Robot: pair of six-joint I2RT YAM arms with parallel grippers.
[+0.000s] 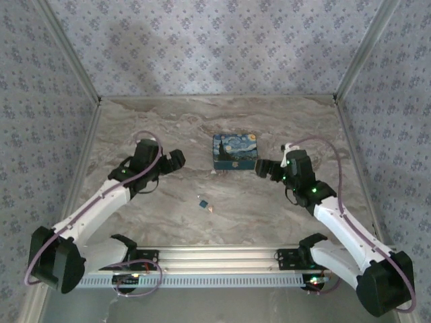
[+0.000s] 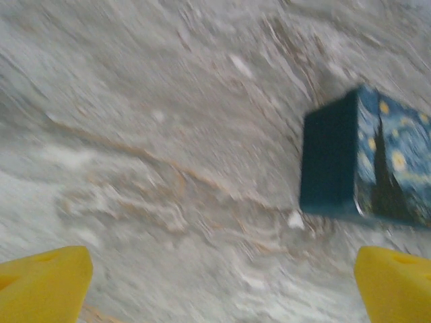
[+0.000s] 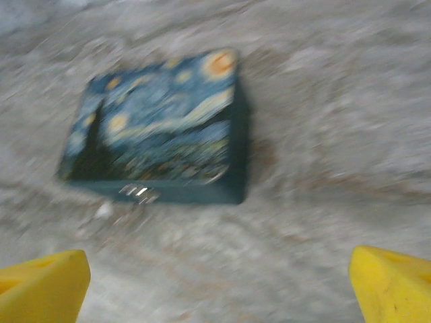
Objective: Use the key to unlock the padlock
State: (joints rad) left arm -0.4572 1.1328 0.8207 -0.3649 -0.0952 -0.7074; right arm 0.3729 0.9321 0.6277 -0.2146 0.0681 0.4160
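Now our left tool point(image 1: 176, 160) and right tool point(image 1: 263, 167) gape wide, empty, flanking the box point(image 1: 235, 151) on the surface point(image 1: 155, 219).

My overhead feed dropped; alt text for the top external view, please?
A blue starry-night box sits on the marbled table between the left gripper and right gripper, both aimed at it. A small blue item and a pale item lie closer to the camera, too small to identify.

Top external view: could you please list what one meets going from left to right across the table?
Left gripper → small blue item, too small to identify → Starry Night box → right gripper.
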